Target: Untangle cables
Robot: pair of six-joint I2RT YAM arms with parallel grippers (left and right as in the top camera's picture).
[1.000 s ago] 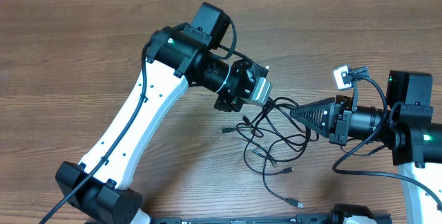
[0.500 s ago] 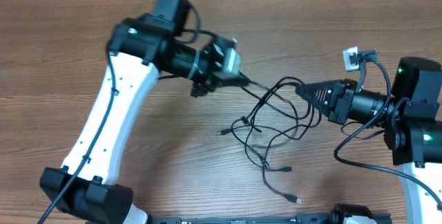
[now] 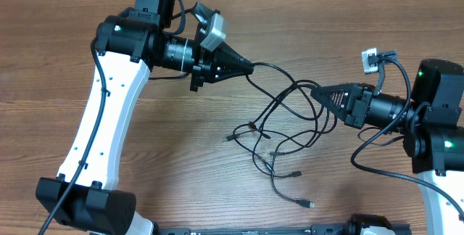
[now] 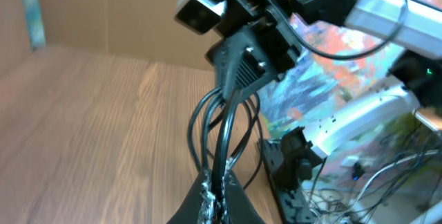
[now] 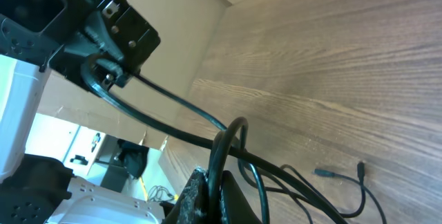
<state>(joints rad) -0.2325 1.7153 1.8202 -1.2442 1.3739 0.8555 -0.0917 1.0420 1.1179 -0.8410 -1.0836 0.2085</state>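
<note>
Overhead: the brown wood-grain table (image 3: 43, 83) lies bare along its far edge and over its whole left half. Toward the near edge the arm bases take up both corners. The thin black cables with small plug ends (image 3: 286, 130) sit right of the middle, strung as a loose web between the two arms. Several loops cross each other, and strands trail toward the near edge, one ending in a small plug (image 3: 310, 204). The left gripper (image 3: 250, 66) has its jaws pressed together on a strand at the web's far-left end. The right gripper (image 3: 313, 90) pinches strands at the right end, and the two tips are well apart.

Left wrist: the left gripper (image 4: 214, 196) shows at the bottom edge with its fingertips closed on two or three cable strands (image 4: 221, 127). They rise in narrow loops to the right gripper (image 4: 242, 65) opposite. Bare table (image 4: 83, 127) lies to the left.

Right wrist: the right gripper (image 5: 207, 189) is closed on a loop of the cables (image 5: 173, 131). Two strands run up to the left gripper (image 5: 103, 51), and slack strands with plugs lie on the table (image 5: 359, 65) — wide bare wood beyond.
</note>
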